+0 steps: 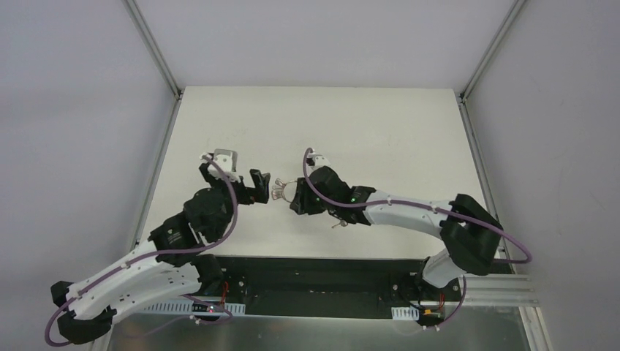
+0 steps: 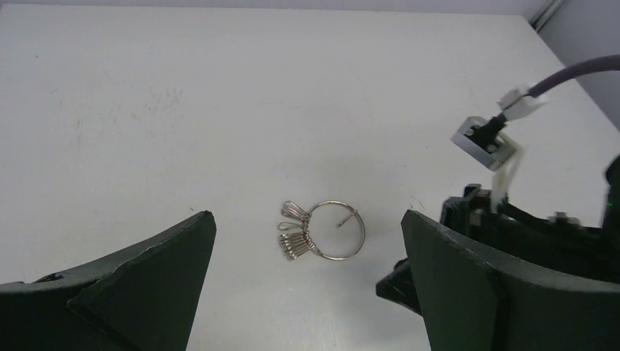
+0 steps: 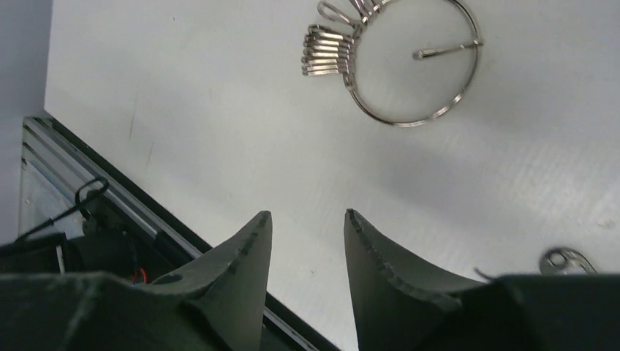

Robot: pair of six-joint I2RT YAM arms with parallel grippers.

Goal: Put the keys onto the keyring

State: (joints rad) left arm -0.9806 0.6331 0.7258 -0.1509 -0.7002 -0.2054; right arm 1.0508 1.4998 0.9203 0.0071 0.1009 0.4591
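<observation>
A white table (image 1: 322,124) fills the middle of a small booth. Plain pale grey walls (image 1: 73,146) close it in on the left, the back and the right. Thin metal posts (image 1: 153,47) rise at the two far corners. A black strip (image 1: 322,281) runs along the near edge. The light is soft and even, and faint scuffs mark the tabletop.

Robotics laboratory bench cell. A plain white table (image 1: 380,124) is boxed in by bare pale panels (image 1: 73,110) set in aluminium frame struts (image 1: 153,47), and a left arm (image 1: 139,274) and right arm (image 1: 409,212) of white-and-black machine links are bolted to a black base rail (image 1: 322,281) at its near edge. Purple cables (image 1: 234,201) loop along both arms, with exposed wiring (image 1: 221,291) at the bases.
</observation>
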